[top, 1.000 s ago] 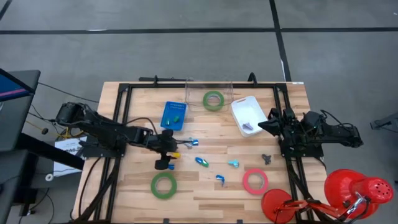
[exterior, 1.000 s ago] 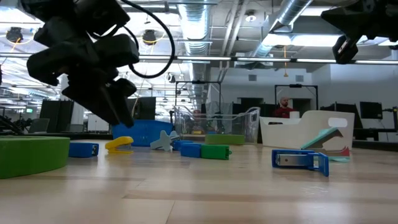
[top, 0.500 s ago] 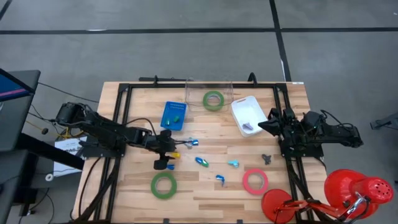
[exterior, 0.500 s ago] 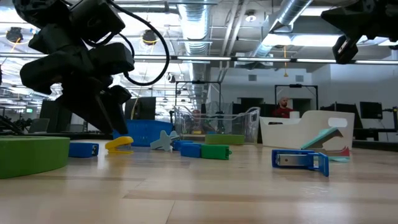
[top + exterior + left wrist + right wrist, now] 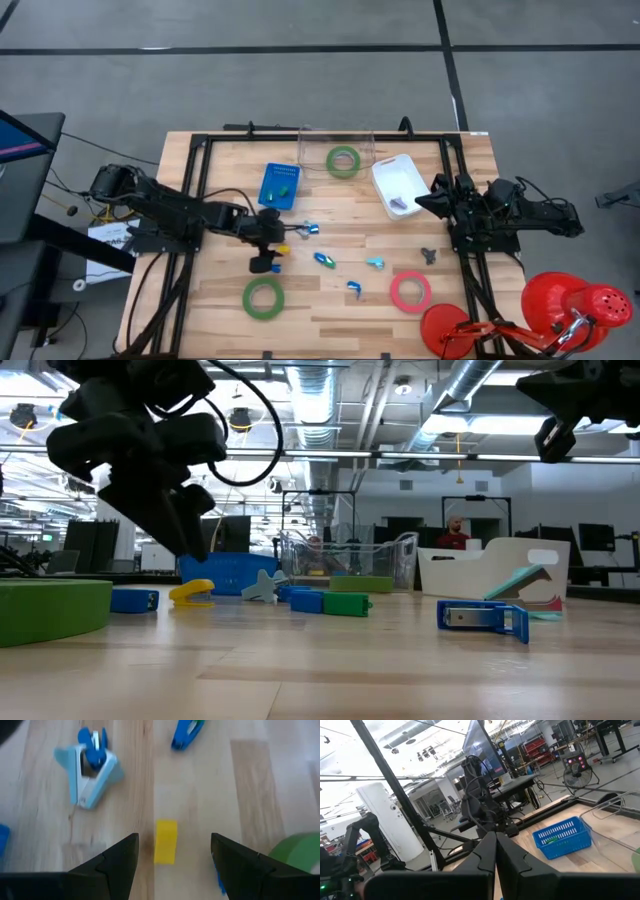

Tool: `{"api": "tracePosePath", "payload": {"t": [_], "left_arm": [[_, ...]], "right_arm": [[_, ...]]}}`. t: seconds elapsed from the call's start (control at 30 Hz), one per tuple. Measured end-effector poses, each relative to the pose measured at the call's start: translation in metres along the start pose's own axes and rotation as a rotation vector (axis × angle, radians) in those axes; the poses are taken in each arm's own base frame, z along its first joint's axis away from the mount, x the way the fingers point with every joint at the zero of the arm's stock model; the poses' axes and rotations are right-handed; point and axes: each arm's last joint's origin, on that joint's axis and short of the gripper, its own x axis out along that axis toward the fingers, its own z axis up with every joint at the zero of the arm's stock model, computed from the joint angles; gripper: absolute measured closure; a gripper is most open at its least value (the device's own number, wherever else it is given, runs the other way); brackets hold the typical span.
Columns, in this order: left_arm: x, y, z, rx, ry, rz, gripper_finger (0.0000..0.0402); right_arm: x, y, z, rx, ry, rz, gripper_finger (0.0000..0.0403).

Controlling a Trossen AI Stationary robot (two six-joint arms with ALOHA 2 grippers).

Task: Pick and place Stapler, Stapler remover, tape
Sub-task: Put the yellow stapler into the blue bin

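Nearest the front edge of the wooden desk lie two rolls of tape: a green roll toward the left and a pinkish-red roll toward the right. Just beyond them, small staplers and removers are scattered across the middle: a blue stapler, a teal one, another blue one, and a dark staple remover nearer the right side. Left of these, the left hand hovers low over a small yellow stapler, its fingers spread apart with the yellow piece between them but untouched; a pale blue staple remover lies just beyond it. Over on the right edge, the right hand hangs above the desk beside a white bin, its fingers pressed together and holding nothing. Farther back sit a blue basket and, at the far edge, a second green roll inside a clear container.
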Motion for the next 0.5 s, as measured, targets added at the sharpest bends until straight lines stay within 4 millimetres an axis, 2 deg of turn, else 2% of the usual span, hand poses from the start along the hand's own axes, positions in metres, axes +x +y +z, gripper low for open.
{"api": "tracePosePath", "payload": {"t": [0.4,0.5], "left_arm": [[-0.0021,-0.0001,-0.0004,0.028,0.044,0.011,0.0165],[-0.0059,-0.0012,0.0071,0.037,0.043,0.011,0.0165]], "right_arm": [[0.0,0.0,0.0,-0.003,0.0,0.0,0.0402],[0.0,0.0,0.0,-0.002,0.0,0.0,0.0402]]}}
